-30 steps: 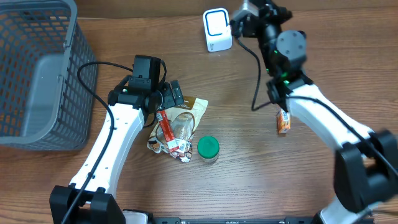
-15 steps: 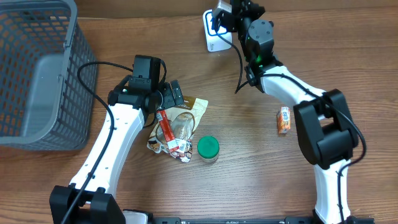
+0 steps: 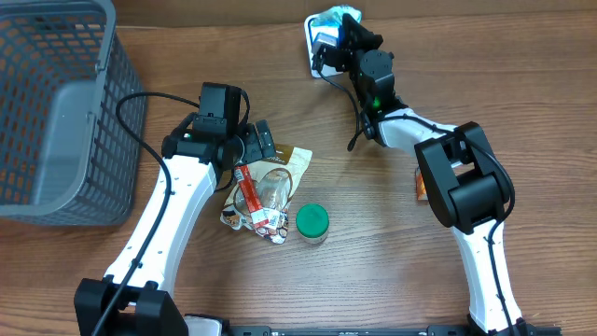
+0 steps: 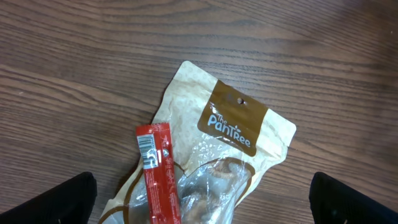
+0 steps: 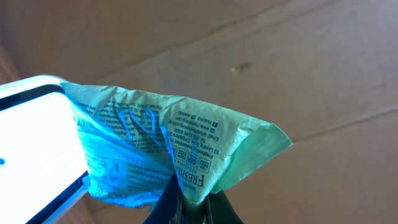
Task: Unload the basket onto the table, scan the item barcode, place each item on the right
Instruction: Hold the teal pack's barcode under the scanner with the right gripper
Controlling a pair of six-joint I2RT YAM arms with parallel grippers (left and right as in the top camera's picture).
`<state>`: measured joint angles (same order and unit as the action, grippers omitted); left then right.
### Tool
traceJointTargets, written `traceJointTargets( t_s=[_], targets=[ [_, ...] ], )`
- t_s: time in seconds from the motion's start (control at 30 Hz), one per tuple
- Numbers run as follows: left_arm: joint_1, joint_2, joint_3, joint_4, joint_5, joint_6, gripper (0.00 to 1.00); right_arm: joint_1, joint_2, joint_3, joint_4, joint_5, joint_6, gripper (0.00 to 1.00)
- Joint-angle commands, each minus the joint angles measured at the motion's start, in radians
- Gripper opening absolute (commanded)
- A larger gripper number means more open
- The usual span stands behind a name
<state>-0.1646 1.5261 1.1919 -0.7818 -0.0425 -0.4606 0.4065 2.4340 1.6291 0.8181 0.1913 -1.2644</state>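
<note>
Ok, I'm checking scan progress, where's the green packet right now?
Top centre of the overhead view: the green packet is pinched in the right claw, right beside the white scanner.

Mock shop checkout: barcode scanner (image 5: 31,149) just beside the right claw (image 5: 186,202), plastic basket (image 3: 56,112) well left of the left claw (image 3: 254,147), packaged groceries (image 4: 236,124) beneath it — wooden desk (image 3: 522,112).
</note>
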Motion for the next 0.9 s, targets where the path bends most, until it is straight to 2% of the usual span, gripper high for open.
traceJointTargets(
  t_s=[0.0, 0.67, 0.87],
  targets=[
    [0.002, -0.01, 0.017, 0.0, -0.013, 0.023, 1.0, 0.005, 0.017, 0.042, -0.005, 0.021, -0.002, 0.04],
    [0.002, -0.01, 0.017, 0.0, -0.013, 0.023, 1.0, 0.065, 0.018, 0.041, -0.127, 0.102, -0.002, 0.03],
    [0.002, -0.01, 0.017, 0.0, -0.013, 0.023, 1.0, 0.067, 0.018, 0.039, -0.216, 0.145, 0.0, 0.04]
  ],
)
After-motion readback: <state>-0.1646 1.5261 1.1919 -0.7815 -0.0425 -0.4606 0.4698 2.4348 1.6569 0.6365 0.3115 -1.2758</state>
